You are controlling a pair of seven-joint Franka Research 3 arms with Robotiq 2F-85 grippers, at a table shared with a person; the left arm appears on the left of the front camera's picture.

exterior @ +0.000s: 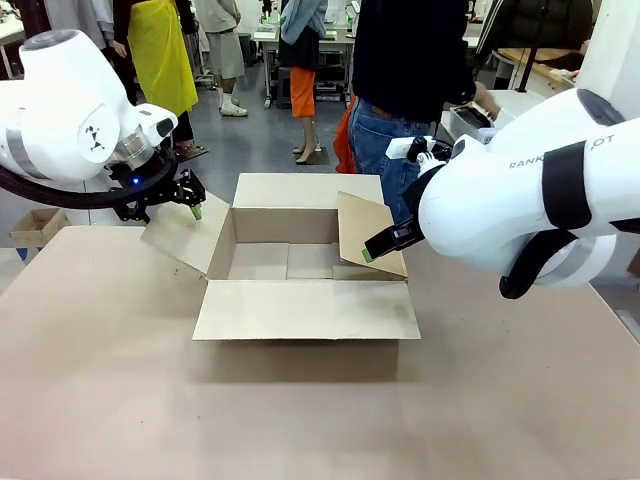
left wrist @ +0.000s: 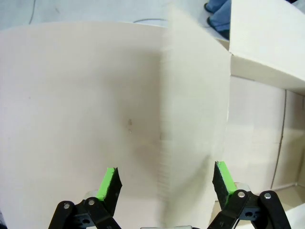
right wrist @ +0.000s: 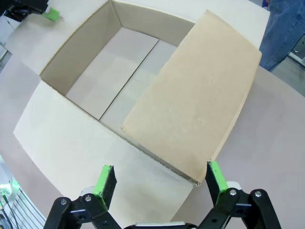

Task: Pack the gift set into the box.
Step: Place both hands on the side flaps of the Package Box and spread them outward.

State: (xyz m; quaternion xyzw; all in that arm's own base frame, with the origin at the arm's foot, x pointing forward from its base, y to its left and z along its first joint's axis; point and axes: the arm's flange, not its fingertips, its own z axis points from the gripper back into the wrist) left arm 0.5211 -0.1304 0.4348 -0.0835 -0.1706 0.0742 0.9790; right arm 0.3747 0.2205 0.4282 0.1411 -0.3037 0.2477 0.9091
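A pale brown tabletop fills the foreground, with a smooth grey floor beyond its far edge. A person in a dark top and blue jeans stands at the far side, others farther off near work tables; a small brown carton sits at left

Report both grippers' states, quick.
Left gripper: open, holding nothing, at the left flap of the box.
Right gripper: open, holding nothing, at the right flap.
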